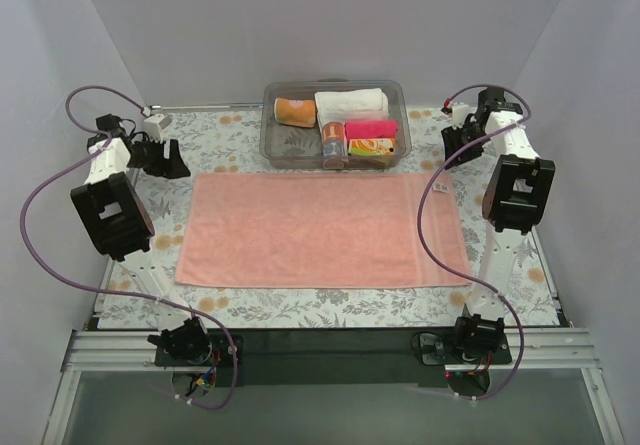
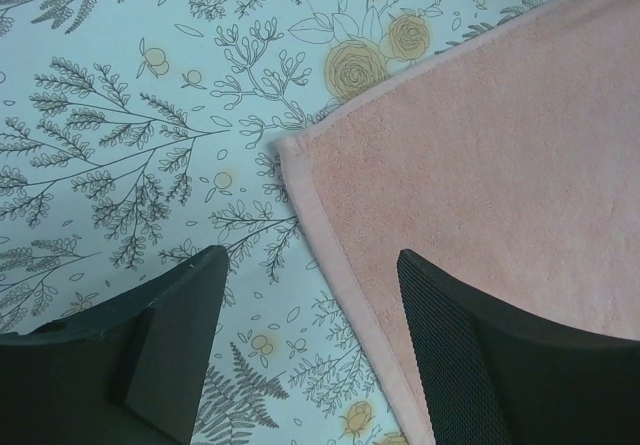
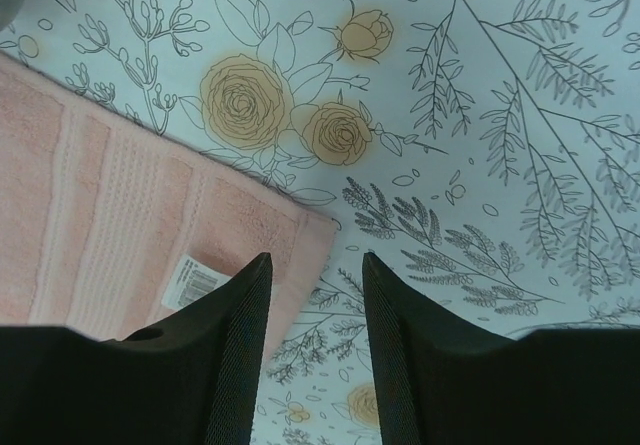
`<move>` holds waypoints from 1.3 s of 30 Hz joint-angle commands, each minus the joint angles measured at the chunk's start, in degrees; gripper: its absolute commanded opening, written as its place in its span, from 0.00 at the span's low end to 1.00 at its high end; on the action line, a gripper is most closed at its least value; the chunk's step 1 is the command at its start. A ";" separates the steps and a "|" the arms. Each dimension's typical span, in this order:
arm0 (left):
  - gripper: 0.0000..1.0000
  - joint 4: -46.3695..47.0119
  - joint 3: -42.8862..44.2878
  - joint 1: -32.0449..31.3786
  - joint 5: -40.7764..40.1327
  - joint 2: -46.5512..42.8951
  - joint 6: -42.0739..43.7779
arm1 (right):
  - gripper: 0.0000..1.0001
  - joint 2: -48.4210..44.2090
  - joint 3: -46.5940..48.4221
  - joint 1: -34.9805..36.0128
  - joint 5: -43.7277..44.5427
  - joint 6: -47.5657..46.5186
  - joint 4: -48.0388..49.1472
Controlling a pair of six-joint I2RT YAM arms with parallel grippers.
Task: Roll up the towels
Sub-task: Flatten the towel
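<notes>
The salmon-pink towel point(image 1: 320, 230) lies flat and spread out in the middle of the table. My left gripper point(image 1: 176, 163) is open above its far-left corner; in the left wrist view point(image 2: 312, 265) the towel point(image 2: 500, 165) edge runs between the two fingers. My right gripper point(image 1: 452, 153) is open above the far-right corner; in the right wrist view point(image 3: 315, 265) the towel point(image 3: 120, 215) corner and its white tag point(image 3: 195, 280) lie by the left finger. A small patterned cloth point(image 1: 334, 143) sits rolled in the bin.
A clear plastic bin point(image 1: 273, 140) stands at the back centre, just beyond the towel's far edge. It holds an orange roll point(image 1: 295, 111), a white roll point(image 1: 351, 102), a hot-pink roll point(image 1: 371, 127) and a yellow-orange one point(image 1: 372, 147). The floral tablecloth point(image 1: 330, 308) covers the table.
</notes>
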 commanded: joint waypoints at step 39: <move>0.44 5.16 10.66 -6.65 -6.82 14.21 -2.79 | 0.01 1.58 -6.89 1.49 -0.41 0.67 3.98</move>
